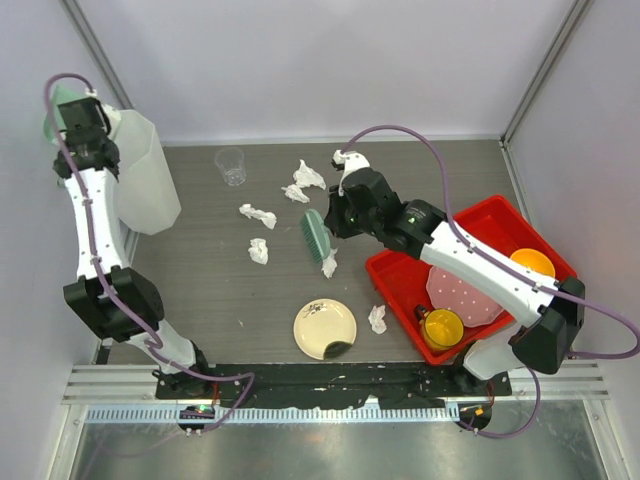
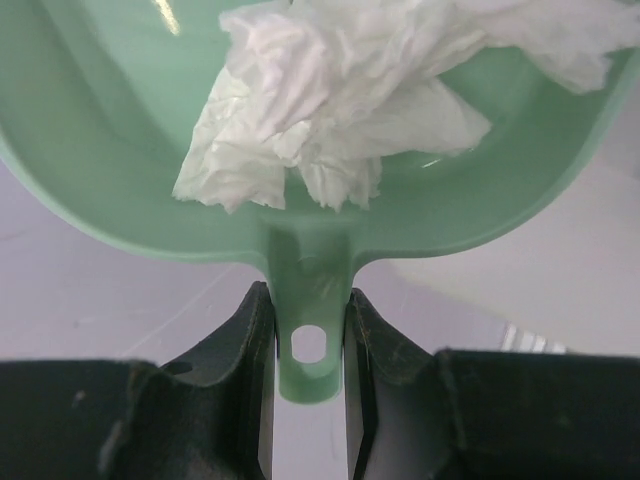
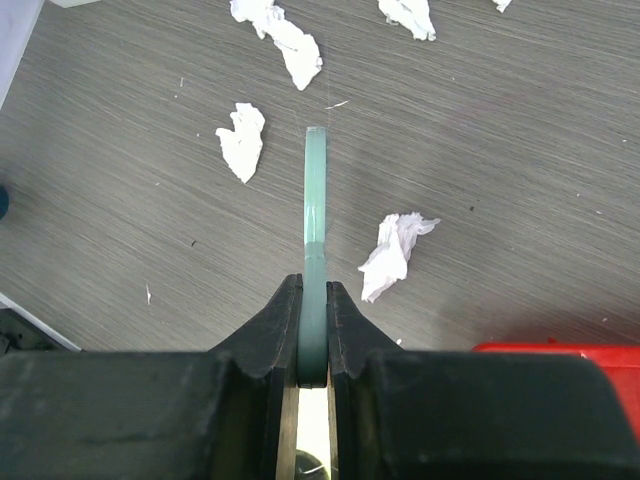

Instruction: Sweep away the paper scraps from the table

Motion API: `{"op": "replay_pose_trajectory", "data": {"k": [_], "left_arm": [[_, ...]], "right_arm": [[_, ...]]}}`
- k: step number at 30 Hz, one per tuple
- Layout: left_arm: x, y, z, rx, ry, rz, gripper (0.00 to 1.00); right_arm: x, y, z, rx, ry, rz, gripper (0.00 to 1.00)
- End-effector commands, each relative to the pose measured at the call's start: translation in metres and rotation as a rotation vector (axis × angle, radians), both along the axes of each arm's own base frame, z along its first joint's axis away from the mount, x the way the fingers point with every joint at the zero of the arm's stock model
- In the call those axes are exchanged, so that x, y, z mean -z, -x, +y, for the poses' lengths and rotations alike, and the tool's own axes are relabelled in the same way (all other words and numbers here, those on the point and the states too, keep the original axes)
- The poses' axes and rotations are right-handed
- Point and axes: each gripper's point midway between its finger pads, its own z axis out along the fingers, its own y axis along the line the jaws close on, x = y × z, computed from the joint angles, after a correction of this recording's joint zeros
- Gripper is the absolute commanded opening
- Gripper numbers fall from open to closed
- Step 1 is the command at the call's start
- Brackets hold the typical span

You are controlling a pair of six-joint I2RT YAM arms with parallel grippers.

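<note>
Clamping the handle of the green dustpan (image 2: 120,150) between narrow jaws, our left gripper (image 2: 308,300) holds it high at the far left corner, seemingly over the tall white bin (image 1: 145,175), though the overhead view leaves that alignment unclear; we judge the pan is raised there so its load of crumpled white paper (image 2: 320,110) can be tipped out. Our right gripper (image 3: 314,300) is closed on the green brush (image 3: 316,200), held edge-on well above the table (image 1: 200,290) in the midst of the mess, ready, we reckon, for a sweep. About six paper scraps (image 1: 258,251) lie loose on the dark wood grain, small, white and wrinkled, scattered between the clear cup (image 1: 231,166), the cream plate (image 1: 325,329) and the red tray (image 1: 400,275), one just beside the brush
</note>
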Motion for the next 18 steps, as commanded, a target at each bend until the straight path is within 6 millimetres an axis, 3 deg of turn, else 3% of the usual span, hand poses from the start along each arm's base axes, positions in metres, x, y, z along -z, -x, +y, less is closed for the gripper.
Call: {"op": "replay_pose_trajectory", "data": {"k": [1, 8, 17, 18], "left_arm": [[-0.051, 0.004, 0.01, -0.055, -0.307, -0.01, 0.0], [-0.067, 0.009, 0.022, -0.119, -0.533, 0.08, 0.0], [-0.087, 0.004, 0.016, -0.062, -0.894, 0.167, 0.0], [-0.096, 0.005, 0.014, -0.076, -0.931, 0.128, 0.0]], "right_arm": [[-0.029, 0.002, -0.001, -0.012, -0.072, -0.066, 0.01], [-0.03, 0.004, -0.001, -0.022, -0.078, -0.07, 0.01], [-0.033, 0.006, -0.001, -0.026, -0.09, -0.073, 0.01], [-0.033, 0.007, -0.002, -0.026, -0.089, -0.074, 0.01]]}}
